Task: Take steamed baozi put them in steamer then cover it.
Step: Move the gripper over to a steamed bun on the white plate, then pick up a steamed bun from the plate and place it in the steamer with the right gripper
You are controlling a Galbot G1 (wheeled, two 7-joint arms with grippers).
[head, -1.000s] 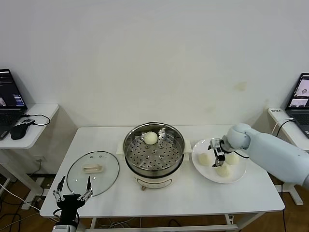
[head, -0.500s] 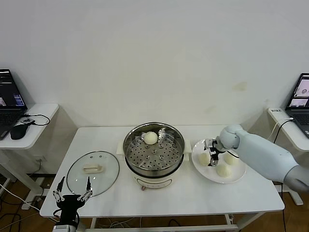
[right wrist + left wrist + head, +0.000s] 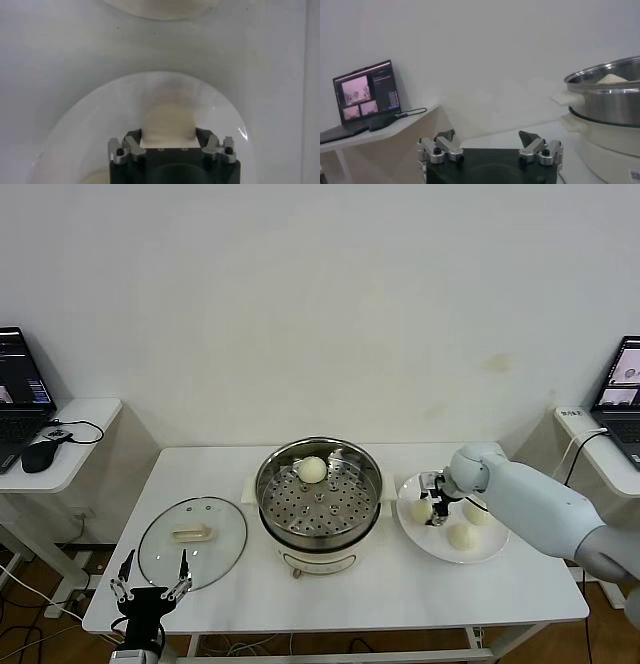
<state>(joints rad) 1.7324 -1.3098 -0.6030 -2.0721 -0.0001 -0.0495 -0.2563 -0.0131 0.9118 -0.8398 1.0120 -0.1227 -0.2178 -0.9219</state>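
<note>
The steamer (image 3: 320, 509) stands mid-table with one baozi (image 3: 312, 469) on its perforated tray. Three more baozi lie on the white plate (image 3: 495, 544) to its right: one at the plate's left (image 3: 419, 509), one at its right (image 3: 479, 511), one at the front (image 3: 461, 536). My right gripper (image 3: 437, 502) is down over the left one. In the right wrist view its fingers (image 3: 133, 145) press both sides of that baozi (image 3: 167, 117), which rests on the plate (image 3: 90, 130). The cover (image 3: 192, 539) lies flat at the table's left. My left gripper (image 3: 150, 589) is open and empty near the front left edge.
A side table with a laptop (image 3: 18, 394) and mouse stands at far left, and another laptop (image 3: 622, 389) at far right. The left wrist view shows the steamer's steel wall (image 3: 607, 100) and the laptop (image 3: 366, 92) beyond the open left gripper (image 3: 490, 142).
My right gripper has moved left across the plate from between the baozi onto the left one. The left arm has not moved.
</note>
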